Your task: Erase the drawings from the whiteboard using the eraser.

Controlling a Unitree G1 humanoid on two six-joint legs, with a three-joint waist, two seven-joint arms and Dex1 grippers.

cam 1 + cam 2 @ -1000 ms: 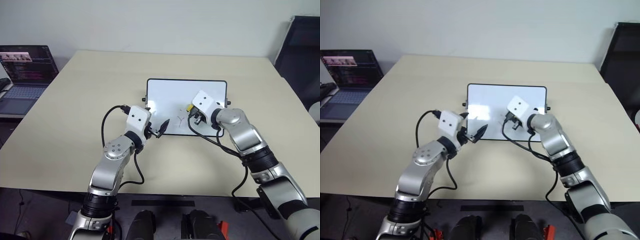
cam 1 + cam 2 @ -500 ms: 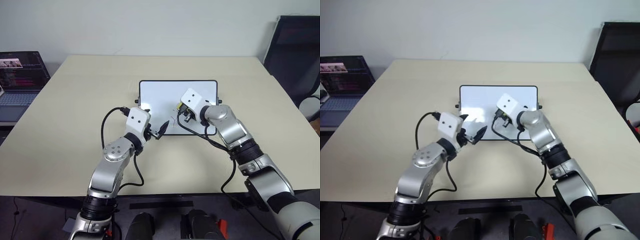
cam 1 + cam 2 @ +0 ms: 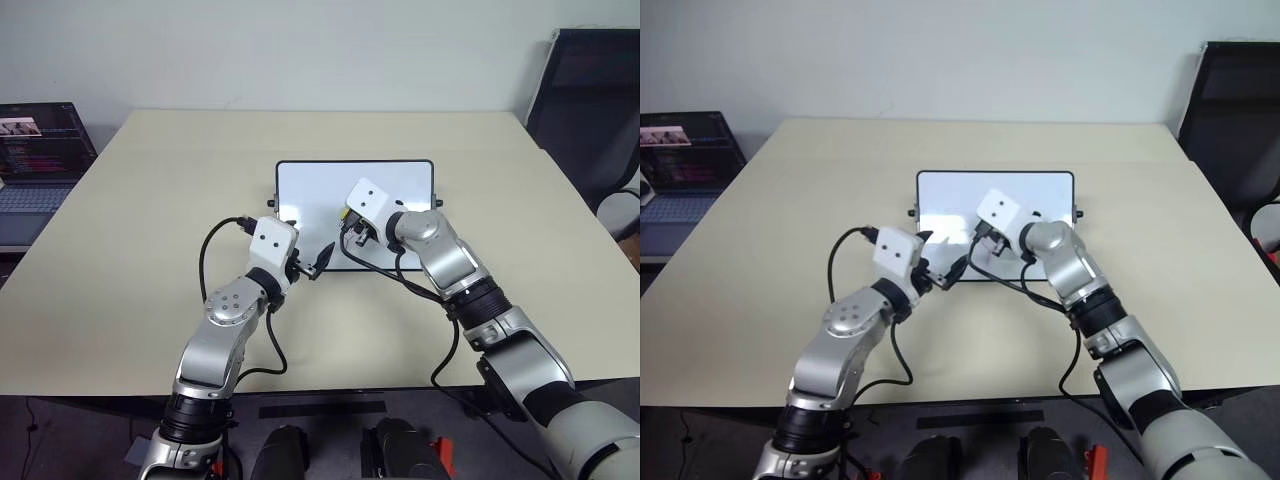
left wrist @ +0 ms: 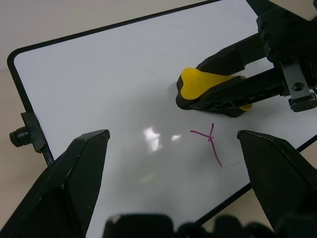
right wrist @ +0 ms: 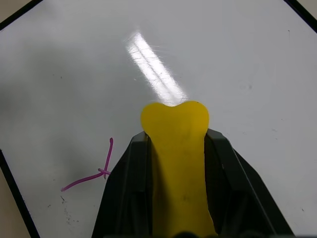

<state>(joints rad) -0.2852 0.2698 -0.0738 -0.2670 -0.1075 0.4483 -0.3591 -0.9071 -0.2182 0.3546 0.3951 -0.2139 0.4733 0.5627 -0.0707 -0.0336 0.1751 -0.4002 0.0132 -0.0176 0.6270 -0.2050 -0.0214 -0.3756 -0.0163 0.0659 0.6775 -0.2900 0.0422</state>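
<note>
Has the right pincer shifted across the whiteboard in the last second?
Yes. The right pincer, shut on the eraser, has moved toward the robot's left across the whiteboard, from about its middle to slightly left of there.

Head views look down over the table (image 3: 150,200); wrist views sit close above the whiteboard (image 4: 124,89).

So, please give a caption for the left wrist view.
Right gripper presses the eraser on the whiteboard beside one remaining mark.
</note>
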